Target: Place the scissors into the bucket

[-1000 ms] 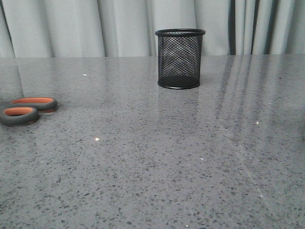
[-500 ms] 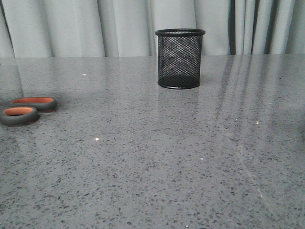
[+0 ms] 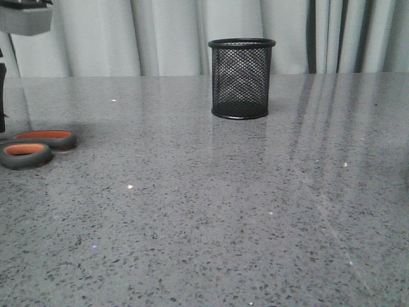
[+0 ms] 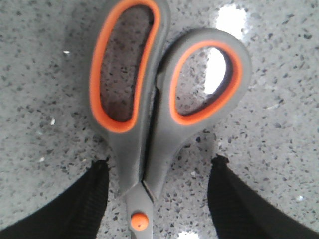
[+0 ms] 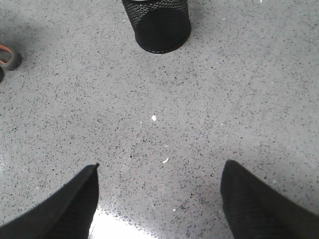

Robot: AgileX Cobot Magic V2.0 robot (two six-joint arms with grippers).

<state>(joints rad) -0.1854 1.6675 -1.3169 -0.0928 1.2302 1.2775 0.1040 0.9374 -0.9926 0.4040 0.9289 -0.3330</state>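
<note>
The scissors (image 3: 35,147) lie flat at the table's far left edge; only their grey, orange-lined loop handles show in the front view, the blades out of frame. In the left wrist view the scissors (image 4: 149,149) lie between my left gripper's (image 4: 158,162) open fingers, which stand either side of the handle neck above the orange pivot, apart from it. The black mesh bucket (image 3: 241,78) stands upright at the table's back middle; it also shows in the right wrist view (image 5: 157,25). My right gripper (image 5: 159,164) is open and empty over bare table, well in front of the bucket.
Part of the left arm (image 3: 22,16) shows at the front view's top left corner. Grey speckled tabletop (image 3: 223,211) with pale curtains (image 3: 160,35) behind. A scissors handle (image 5: 7,57) shows at the right wrist view's edge.
The left arm has come into the front view's top left corner above the scissors. The scissors and the bucket have not moved.
</note>
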